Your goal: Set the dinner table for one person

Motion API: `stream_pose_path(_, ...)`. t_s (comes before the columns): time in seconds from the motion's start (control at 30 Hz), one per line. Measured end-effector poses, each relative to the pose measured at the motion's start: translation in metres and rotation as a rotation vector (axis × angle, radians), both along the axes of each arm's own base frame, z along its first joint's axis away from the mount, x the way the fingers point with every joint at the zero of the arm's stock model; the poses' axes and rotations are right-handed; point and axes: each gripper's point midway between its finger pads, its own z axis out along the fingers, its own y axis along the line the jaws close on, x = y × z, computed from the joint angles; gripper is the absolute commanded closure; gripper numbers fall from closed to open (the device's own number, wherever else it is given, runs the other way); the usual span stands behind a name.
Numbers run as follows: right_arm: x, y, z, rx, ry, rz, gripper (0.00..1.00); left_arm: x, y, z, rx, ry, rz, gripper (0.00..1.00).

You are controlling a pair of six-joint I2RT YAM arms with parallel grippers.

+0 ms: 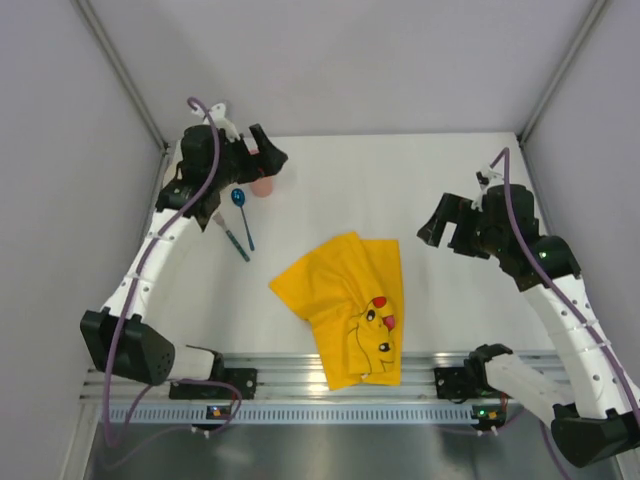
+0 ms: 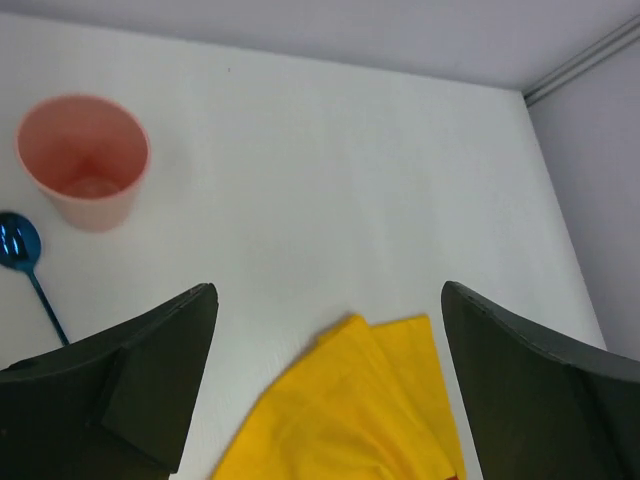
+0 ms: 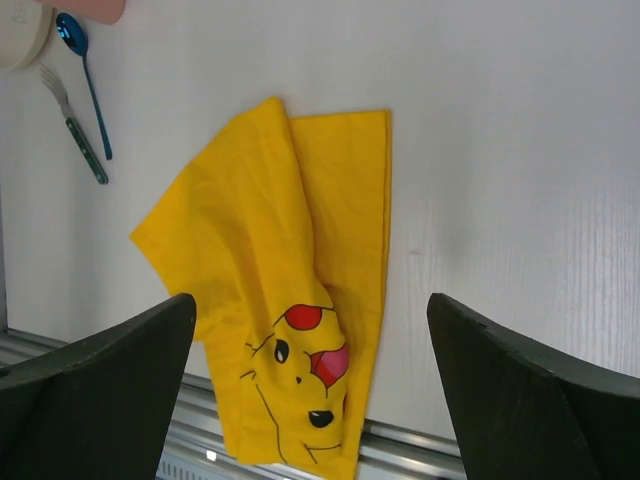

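Note:
The white dinner table (image 1: 420, 170) has an aluminium rail (image 1: 300, 375) along its near edge. A pink cup (image 1: 262, 187) stands upright at the back left, also in the left wrist view (image 2: 85, 160). A blue spoon (image 1: 241, 212) and a fork (image 1: 232, 240) lie beside it. A yellow cartoon-printed cloth mat (image 1: 345, 300) lies crumpled in the middle, its end draped over the rail. My left gripper (image 1: 272, 160) hovers open and empty above the cup (image 2: 328, 300). My right gripper (image 1: 437, 234) is open and empty, raised at the right (image 3: 310, 305).
Grey walls close in the table on the left, back and right. In the right wrist view a cream round item (image 3: 20, 35) shows at the top left by the fork (image 3: 75, 125) and spoon (image 3: 85, 70); the left arm hides it from above.

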Motion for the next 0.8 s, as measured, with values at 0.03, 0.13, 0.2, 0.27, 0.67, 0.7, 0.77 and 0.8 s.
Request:
stream_pose_path(0.03, 0.000, 0.000, -0.001, 0.000, 0.002, -0.001, 0.00, -0.008, -0.006, -0.010, 0.011, 0.055, 0.002, 0.01)
stream_pose_path(0.13, -0.001, -0.001, -0.004, -0.003, 0.007, -0.004, 0.00, -0.029, -0.016, -0.037, -0.015, 0.168, 0.046, 0.01)
stream_pose_path(0.2, -0.003, -0.002, -0.011, -0.008, 0.019, -0.005, 0.00, -0.056, -0.011, -0.078, -0.069, 0.268, 0.074, 0.02)
stream_pose_path(0.27, -0.004, -0.002, -0.019, -0.016, 0.040, -0.006, 0.00, -0.083, -0.003, -0.128, -0.099, 0.414, 0.113, 0.01)
stream_pose_path(0.67, 0.015, 0.010, -0.091, -0.070, 0.315, 0.027, 0.00, -0.182, 0.013, -0.238, 0.000, 0.698, 0.220, 0.10)
stream_pose_path(0.7, 0.015, 0.012, -0.092, -0.062, 0.321, 0.031, 0.00, -0.186, 0.014, -0.244, 0.001, 0.708, 0.224, 0.10)
stream_pose_path(0.77, 0.016, 0.014, -0.091, -0.052, 0.317, 0.038, 0.00, -0.197, 0.019, -0.260, 0.010, 0.741, 0.234, 0.11)
stream_pose_path(0.8, 0.017, 0.015, -0.091, -0.049, 0.315, 0.040, 0.00, -0.202, 0.020, -0.269, 0.015, 0.758, 0.237, 0.11)
